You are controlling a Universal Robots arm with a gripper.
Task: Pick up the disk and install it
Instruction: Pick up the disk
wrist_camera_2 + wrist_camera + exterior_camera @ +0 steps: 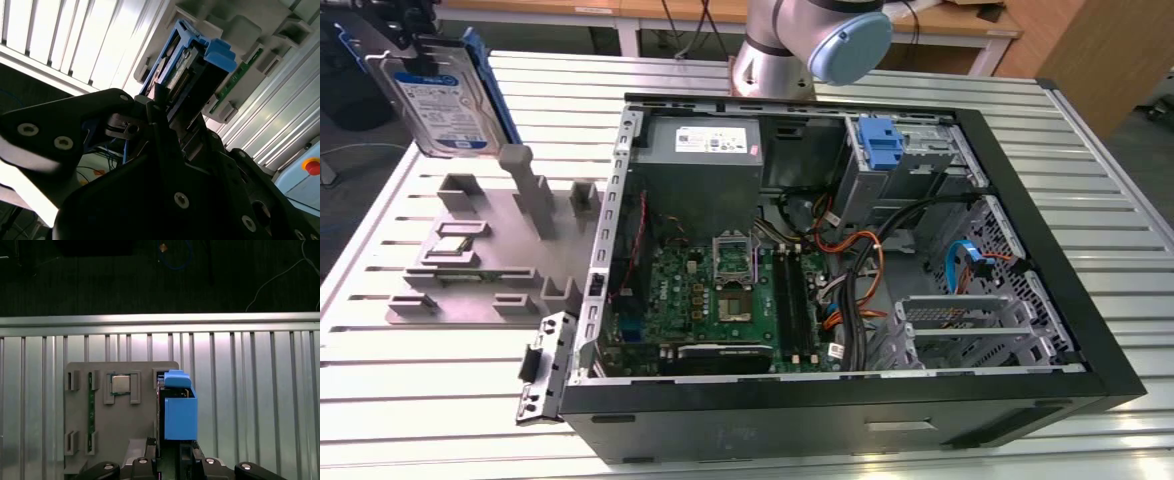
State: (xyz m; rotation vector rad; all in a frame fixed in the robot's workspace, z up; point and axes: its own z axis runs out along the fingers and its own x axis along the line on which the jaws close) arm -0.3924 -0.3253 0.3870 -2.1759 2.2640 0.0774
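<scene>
The disk (444,108) is a silver hard drive with a blue-and-white label in a blue carrier bracket. It hangs upright at the exterior view's far left, above the grey parts holder (483,255). My gripper (400,38) is shut on its upper end. In the first wrist view the disk (179,412) shows edge-on, its blue bracket rising from between the fingers (150,460) beside the holder (125,440). The second wrist view has the disk (195,62) clamped between the dark fingers (155,107). The open computer case (1014,200) lies to the exterior view's right.
Inside the case are a grey power-supply box (700,145), a motherboard (720,300), cables and a drive cage holding a lone blue bracket (881,140). The holder carries a processor chip (120,384) and a green memory stick (91,412). The slatted table's edge (160,320) is near.
</scene>
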